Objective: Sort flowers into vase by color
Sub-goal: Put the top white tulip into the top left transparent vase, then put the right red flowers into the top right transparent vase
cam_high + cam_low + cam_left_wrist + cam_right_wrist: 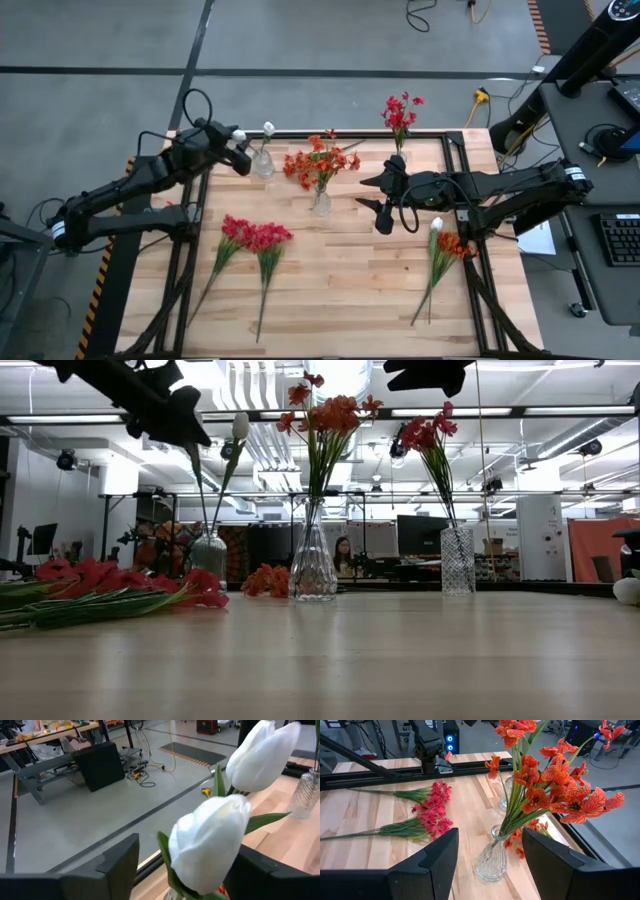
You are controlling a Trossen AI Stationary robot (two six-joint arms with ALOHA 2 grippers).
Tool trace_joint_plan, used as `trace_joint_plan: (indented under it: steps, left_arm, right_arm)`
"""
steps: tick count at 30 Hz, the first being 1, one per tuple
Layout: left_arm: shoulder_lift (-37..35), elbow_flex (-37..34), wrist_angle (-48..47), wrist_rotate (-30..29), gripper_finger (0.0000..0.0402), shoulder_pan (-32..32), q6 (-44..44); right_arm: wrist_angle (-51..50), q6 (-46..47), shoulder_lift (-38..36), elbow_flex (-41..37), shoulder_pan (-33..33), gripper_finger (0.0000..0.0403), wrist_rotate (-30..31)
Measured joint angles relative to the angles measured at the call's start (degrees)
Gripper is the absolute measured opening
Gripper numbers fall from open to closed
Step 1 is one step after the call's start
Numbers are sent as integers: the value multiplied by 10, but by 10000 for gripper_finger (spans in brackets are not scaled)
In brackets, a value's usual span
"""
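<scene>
Three glass vases stand at the table's far side. One [263, 163] holds white flowers [212, 847], the middle one [321, 203] orange flowers [555, 785], and the right one [457, 560] red flowers [400, 112]. Two red sprays [255, 237] lie flat at the near left. A white and an orange spray [445, 243] lie at the near right. My left gripper [243, 155] is open, its fingers on either side of a white bloom in the vase. My right gripper [380, 198] hangs open just right of the orange vase, with nothing between its fingers.
Black frame rails [195, 215] run along the table's left, right and far edges. Bare wood lies in the middle and at the near edge between the two groups of lying flowers. Beyond the table are a grey floor, cables and desks; a person [345, 555] sits far behind.
</scene>
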Motion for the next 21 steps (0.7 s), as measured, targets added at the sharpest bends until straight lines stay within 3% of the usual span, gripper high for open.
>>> trace_joint_plan:
  steps: [10, 21]
  left_arm:
    - [0, 118, -171, 40, 261, -16, -31]
    - [-1, 218, -228, 56, 260, -55, -66]
  right_arm:
    - [0, 0, 0, 0, 0, 212, 0]
    - [0, 45, 0, 0, 0, 212, 0]
